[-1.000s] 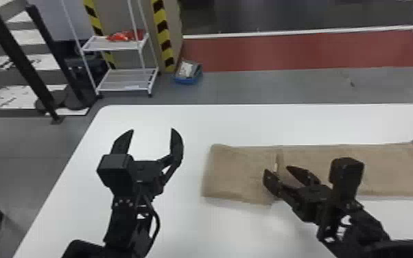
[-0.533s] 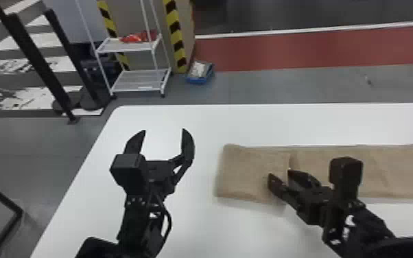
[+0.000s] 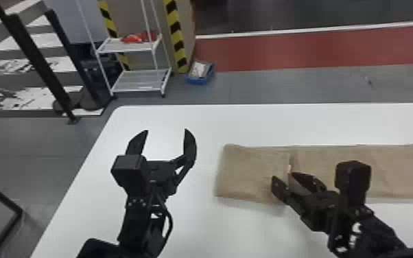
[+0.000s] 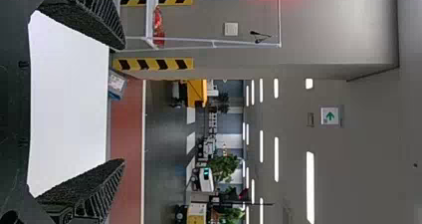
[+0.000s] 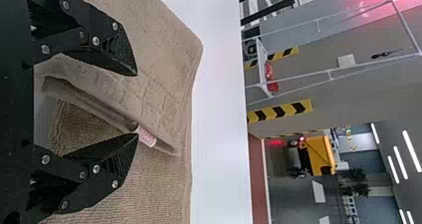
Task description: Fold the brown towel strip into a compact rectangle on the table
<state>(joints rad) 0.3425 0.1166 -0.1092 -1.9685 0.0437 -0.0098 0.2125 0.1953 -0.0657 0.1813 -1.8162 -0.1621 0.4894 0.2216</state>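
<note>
Jaws stand open on left gripper (image 3: 166,130) and right gripper (image 3: 282,176). Brown towel strip (image 3: 250,171) finely ribbed, one end doubled over, pinkish label (image 5: 146,136) at flap's edge.

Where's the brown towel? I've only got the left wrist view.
Observer: On the table, the towel lies to the right of the left pincer.

Operator: Anything gripping it?

Observer: No. The right pincer is at it, but its fingers stand well apart.

Operator: Any fold yet?

Observer: Yes, one flap at the towel's left end is turned over onto the rest.
</note>
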